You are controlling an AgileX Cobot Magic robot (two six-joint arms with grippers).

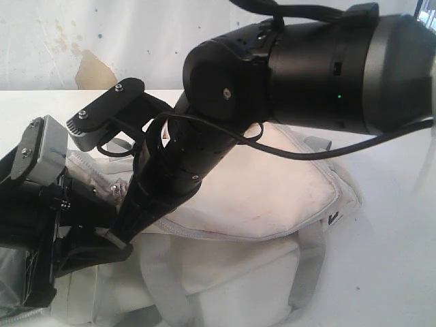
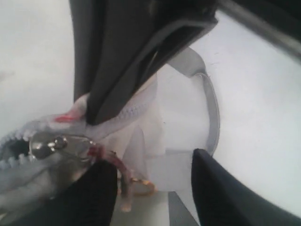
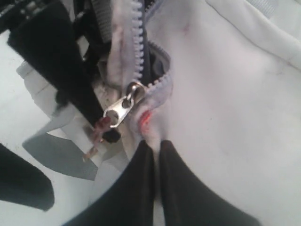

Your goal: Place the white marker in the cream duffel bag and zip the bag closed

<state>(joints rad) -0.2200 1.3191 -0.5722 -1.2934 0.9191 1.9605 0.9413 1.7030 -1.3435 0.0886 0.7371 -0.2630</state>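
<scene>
Near the tabletop's [image 1: 398,272] front left corner, the left gripper [image 2: 153,157] hangs with jaws spread, the metal zip pull [image 2: 47,143] just beside one finger. Across the middle lies the bag [image 1: 272,191], its zip partly open. From the far right, the right gripper [image 3: 157,143] reaches over, jaws pressed together on bag fabric beside the pull. Whether the marker is inside cannot be told.

A white table [image 1: 398,272] fills the foreground; behind it rises a pale, speckled wall [image 1: 41,34] bearing a tan patch [image 1: 92,71], possibly peeled paint, near the table's edge
</scene>
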